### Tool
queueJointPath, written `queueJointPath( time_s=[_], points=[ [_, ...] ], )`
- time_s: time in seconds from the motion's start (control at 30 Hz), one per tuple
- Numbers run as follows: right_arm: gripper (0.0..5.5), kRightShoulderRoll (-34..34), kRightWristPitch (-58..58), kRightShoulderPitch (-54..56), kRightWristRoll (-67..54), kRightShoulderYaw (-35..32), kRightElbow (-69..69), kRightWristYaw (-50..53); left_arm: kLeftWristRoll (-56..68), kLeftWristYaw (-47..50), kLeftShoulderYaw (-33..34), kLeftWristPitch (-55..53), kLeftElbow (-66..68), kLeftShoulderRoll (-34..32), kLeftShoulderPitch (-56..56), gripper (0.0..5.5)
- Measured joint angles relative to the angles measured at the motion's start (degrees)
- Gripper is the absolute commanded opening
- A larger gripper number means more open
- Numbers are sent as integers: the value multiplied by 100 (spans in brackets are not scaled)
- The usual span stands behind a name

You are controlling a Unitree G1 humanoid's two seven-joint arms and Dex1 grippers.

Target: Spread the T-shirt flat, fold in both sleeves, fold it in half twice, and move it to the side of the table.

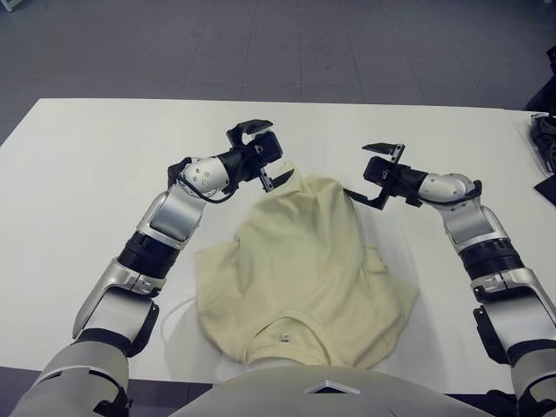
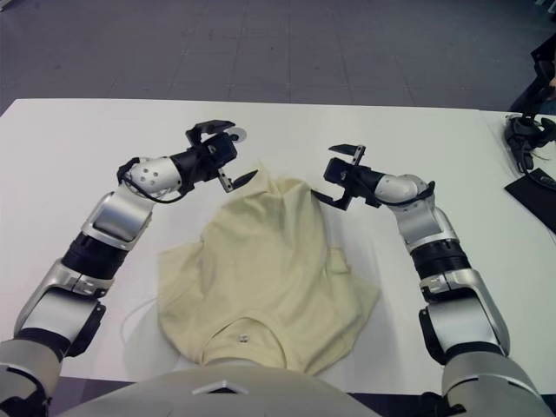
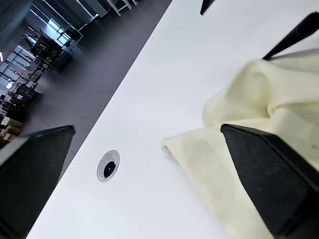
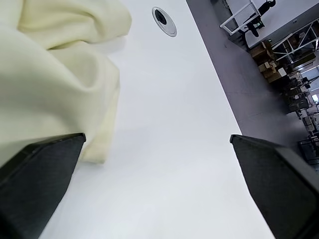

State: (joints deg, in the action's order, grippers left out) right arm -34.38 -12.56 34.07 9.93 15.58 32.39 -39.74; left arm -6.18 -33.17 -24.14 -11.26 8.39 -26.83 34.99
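- Left gripper (image 1: 274, 153): upper centre-left of the frame, fingers spread wide, arm stretched forward.
- Right gripper (image 1: 358, 169): upper centre-right, fingers spread wide, pointing inward.

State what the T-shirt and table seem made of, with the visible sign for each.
T-shirt: soft matte fabric, probably cotton knit; it folds and wrinkles limply. Table: smooth white hard board, perhaps laminate; flat, even, faintly glossy surface.
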Motion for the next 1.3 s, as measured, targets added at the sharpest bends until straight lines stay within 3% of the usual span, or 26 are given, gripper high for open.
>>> queueJointPath(
  time_s=[0.33,0.63,1.3],
  points=[
    [539,322,-539,469,484,100,1197,381,-449,-257,-118,484,414,74,-231,538],
    [539,235,58,534,-581,-866,237,10,-723,-181,7,586,631,10,-599,538],
    [539,344,-572,179,276,-292,1122,238,-942,-257,167,623,448,-96,-843,538]
  ],
)
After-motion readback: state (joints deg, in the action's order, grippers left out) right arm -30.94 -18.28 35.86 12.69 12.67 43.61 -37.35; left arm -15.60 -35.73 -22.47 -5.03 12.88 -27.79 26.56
